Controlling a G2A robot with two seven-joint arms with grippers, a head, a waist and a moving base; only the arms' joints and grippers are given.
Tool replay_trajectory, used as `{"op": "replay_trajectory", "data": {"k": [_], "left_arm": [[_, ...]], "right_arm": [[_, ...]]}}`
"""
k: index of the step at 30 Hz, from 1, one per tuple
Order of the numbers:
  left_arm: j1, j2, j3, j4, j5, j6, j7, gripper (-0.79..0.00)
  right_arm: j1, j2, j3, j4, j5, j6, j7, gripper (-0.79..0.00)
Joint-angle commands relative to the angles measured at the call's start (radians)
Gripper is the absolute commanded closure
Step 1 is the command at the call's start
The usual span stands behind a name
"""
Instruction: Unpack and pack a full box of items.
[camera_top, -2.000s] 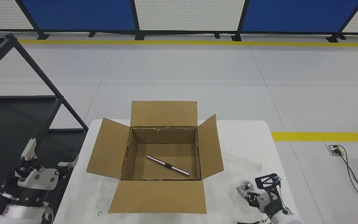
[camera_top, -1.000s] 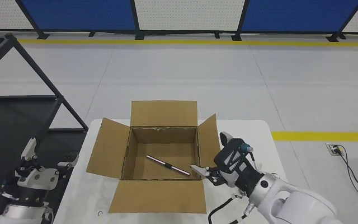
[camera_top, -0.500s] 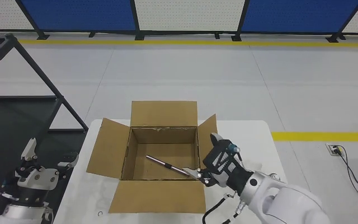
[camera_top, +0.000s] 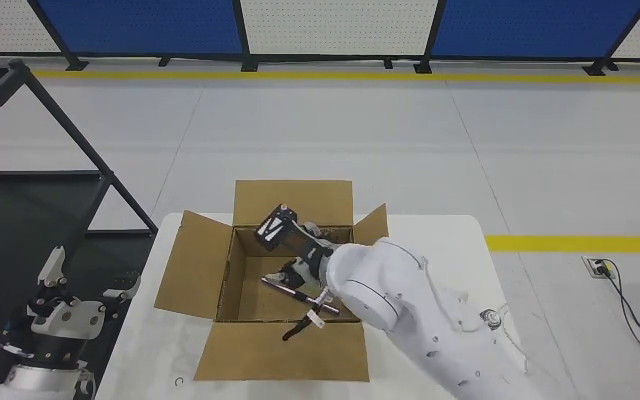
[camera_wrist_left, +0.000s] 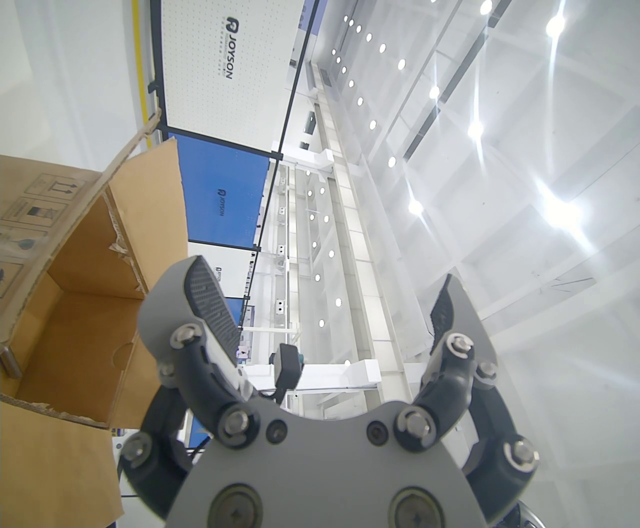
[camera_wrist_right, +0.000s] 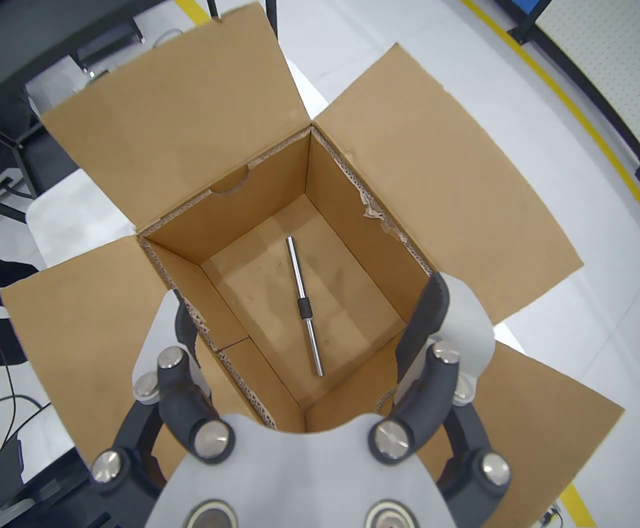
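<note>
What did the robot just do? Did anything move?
The right arm swung from the near right corner of the white table to above the open brown cardboard box. Its right pincer now hangs open over the thin silver metal rod with a black band. Nothing was grabbed. The rod, the box and the left pincer stayed put.

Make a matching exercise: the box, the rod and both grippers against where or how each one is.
Things:
1. cardboard box
2. metal rod
3. right gripper
4. left gripper

States:
A. open, over the box's opening
B. all four flaps spread out
C. open, aimed up at the ceiling
D. lying flat on the box floor

Pairs: 1-B, 2-D, 3-A, 4-C
</note>
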Motion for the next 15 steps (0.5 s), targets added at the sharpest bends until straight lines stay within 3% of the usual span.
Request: {"op": "replay_trajectory", "data": {"k": [1,10,15], "left_arm": [[0.0,0.0,0.0,0.0,0.0,0.0,0.0,-0.785],[0.0,0.0,0.0,0.0,0.0,0.0,0.0,-0.785],[0.0,0.0,0.0,0.0,0.0,0.0,0.0,-0.785]], "right_arm": [[0.061,-0.028,-0.057,0.128,0.015,0.01,0.01,-0.785],[0.177,-0.155,-0.208,0.504,0.128,0.071,-0.047,-0.785],[0.181,-0.159,-0.21,0.512,0.132,0.072,-0.045,-0.785]]}}
